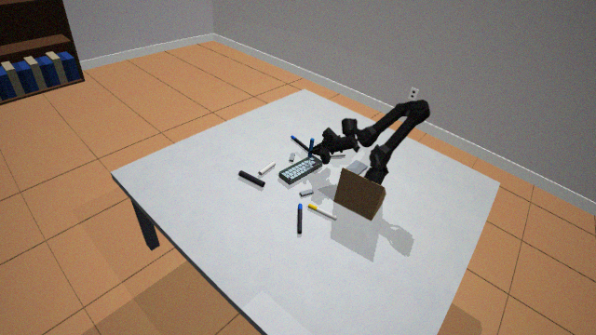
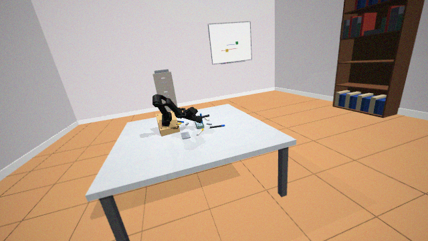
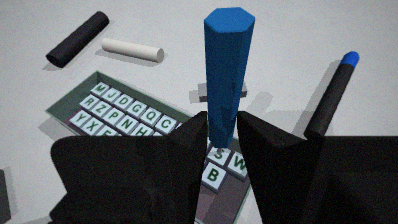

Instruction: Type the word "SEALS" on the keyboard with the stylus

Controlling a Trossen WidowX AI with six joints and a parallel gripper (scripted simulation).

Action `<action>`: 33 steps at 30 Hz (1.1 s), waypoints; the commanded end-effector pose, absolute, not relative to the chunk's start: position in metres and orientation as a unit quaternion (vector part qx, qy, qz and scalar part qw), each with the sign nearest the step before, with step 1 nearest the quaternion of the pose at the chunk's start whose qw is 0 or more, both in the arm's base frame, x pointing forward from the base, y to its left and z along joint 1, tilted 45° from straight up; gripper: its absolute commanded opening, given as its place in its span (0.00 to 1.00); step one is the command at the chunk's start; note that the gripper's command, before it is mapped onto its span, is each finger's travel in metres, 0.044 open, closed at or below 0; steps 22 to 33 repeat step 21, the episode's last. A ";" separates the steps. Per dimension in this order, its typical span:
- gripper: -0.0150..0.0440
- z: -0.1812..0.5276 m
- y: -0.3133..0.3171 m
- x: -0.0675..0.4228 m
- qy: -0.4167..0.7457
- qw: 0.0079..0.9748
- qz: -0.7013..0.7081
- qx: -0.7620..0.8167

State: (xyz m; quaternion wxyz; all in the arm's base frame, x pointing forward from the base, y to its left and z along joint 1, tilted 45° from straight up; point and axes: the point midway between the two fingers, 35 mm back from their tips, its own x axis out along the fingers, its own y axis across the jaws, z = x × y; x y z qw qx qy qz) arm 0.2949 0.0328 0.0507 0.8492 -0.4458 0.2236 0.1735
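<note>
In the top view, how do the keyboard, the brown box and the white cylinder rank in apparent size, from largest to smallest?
1. Brown box, clearly largest.
2. Keyboard.
3. White cylinder, smallest.
All three lie at similar distance from the camera, so the order seems reliable.

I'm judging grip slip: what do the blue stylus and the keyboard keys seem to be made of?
The blue stylus, clamped between the gripper jaws, looks like smooth matte plastic: flat faceted sides, even colour, no shine. The keyboard keys look like pale hard plastic caps with printed dark letters, in a dark green tray. Neither shows a rubbery texture, though the look leaves that open.
</note>
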 end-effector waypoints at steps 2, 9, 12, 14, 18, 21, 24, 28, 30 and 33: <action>0.39 0.053 0.036 0.294 0.223 0.848 0.176 -0.447; 0.39 0.068 0.051 0.290 0.223 0.848 0.176 -0.447; 0.39 0.075 0.057 0.287 0.222 0.849 0.176 -0.447; 0.39 0.077 0.059 0.286 0.222 0.849 0.176 -0.447; 0.39 0.074 0.058 0.286 0.222 0.847 0.179 -0.448; 0.39 0.074 0.058 0.286 0.222 0.847 0.179 -0.448; 0.39 0.074 0.058 0.286 0.222 0.847 0.179 -0.448; 0.39 0.074 0.058 0.286 0.222 0.847 0.179 -0.448; 0.39 0.074 0.058 0.286 0.222 0.847 0.179 -0.448; 0.39 0.074 0.058 0.286 0.222 0.847 0.179 -0.448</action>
